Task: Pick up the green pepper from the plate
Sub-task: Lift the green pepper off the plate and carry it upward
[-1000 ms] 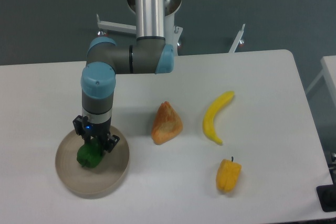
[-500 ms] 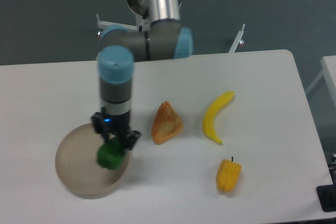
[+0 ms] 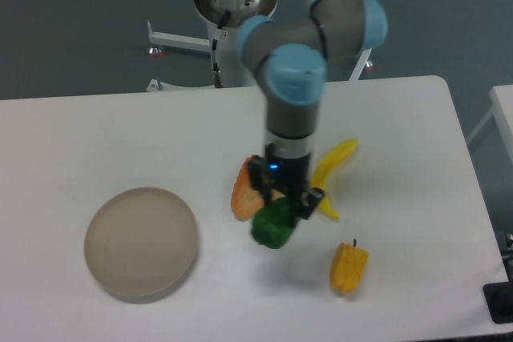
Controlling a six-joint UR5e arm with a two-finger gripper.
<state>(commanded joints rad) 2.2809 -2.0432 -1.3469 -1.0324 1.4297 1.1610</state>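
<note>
The green pepper hangs in the air above the white table, right of centre, with my gripper shut on its top. The beige-grey plate lies at the front left with nothing on it, well apart from the gripper. The pepper hovers just in front of the orange bread piece and left of the yellow pepper.
An orange-brown bread piece lies partly behind the gripper. A banana lies right of it, partly hidden by the arm. A yellow-orange pepper stands at the front right. The table edge runs along the right side.
The gripper has carried the green pepper up off the plate and far to the right, past the bread. The plate is now bare.
</note>
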